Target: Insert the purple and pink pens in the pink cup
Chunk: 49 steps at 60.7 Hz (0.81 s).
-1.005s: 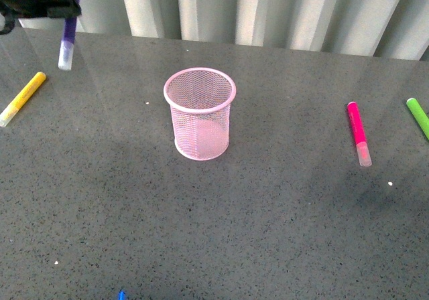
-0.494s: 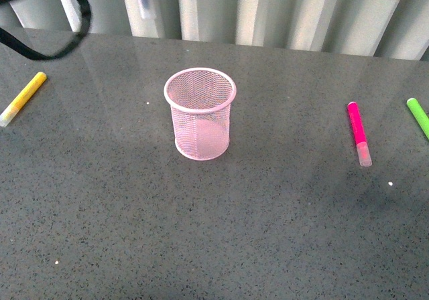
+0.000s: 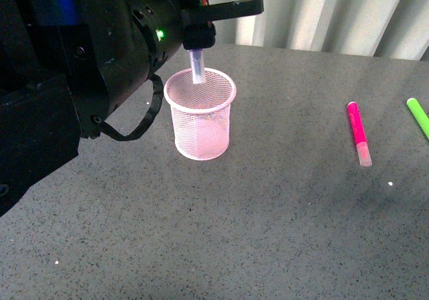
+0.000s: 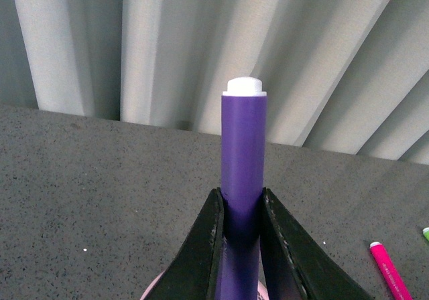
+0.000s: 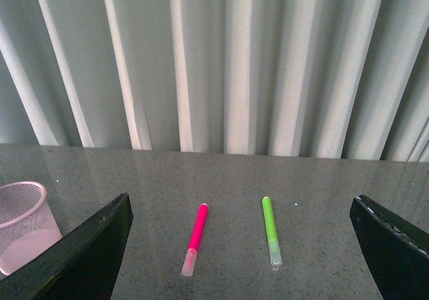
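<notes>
Left arm [image 3: 80, 65] is reaching over the pink cup [image 3: 201, 122], left jaws pinching the purple pen [image 4: 243, 146] upright at its mouth. Right wrist view alone is showing right jaws spread; pink pen [image 3: 357, 131] is lying on counter [image 3: 268, 213].

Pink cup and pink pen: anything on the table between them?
Nothing. Front view shows bare table between the cup and the pink pen.

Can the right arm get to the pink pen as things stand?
Probably yes. The right tool is open, and the pink pen lies flat on the table in its camera's view, beside the green marker, nothing over it. The left tool holds the purple pen away at the pink cup.
</notes>
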Motion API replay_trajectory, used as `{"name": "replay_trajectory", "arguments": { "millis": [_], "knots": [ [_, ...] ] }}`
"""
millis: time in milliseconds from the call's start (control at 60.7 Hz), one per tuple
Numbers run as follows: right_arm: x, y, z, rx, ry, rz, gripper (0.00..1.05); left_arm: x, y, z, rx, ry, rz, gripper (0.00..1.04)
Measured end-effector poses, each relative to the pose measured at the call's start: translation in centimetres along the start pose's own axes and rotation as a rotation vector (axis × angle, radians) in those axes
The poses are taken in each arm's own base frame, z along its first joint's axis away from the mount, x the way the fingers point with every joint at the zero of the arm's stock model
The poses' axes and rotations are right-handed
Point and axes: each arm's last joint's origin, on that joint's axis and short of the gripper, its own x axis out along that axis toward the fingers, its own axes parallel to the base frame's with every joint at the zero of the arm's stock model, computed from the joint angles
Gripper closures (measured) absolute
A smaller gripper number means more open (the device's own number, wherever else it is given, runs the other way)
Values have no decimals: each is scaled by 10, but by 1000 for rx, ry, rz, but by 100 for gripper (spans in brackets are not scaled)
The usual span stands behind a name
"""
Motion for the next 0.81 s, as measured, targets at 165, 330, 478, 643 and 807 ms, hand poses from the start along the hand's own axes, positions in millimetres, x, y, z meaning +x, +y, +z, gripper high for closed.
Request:
{"name": "replay_trajectory", "arguments": {
  "millis": [165, 330, 478, 643, 807],
  "knots": [
    [0, 0, 0, 0, 0, 0, 7, 3, -3, -15, -4, 32, 9, 93],
    [0, 0, 0, 0, 0, 0, 7, 10, -5, -21, -4, 40, 8, 93],
    [0, 0, 0, 0, 0, 0, 7, 12, -6, -22, -4, 38, 7, 93],
    [0, 0, 0, 0, 0, 0, 7, 13, -4, -32, -8, 70, 30, 93],
    [0, 0, 0, 0, 0, 0, 7, 12, 3, -40, -26, 124, 62, 86]
  ]
}}
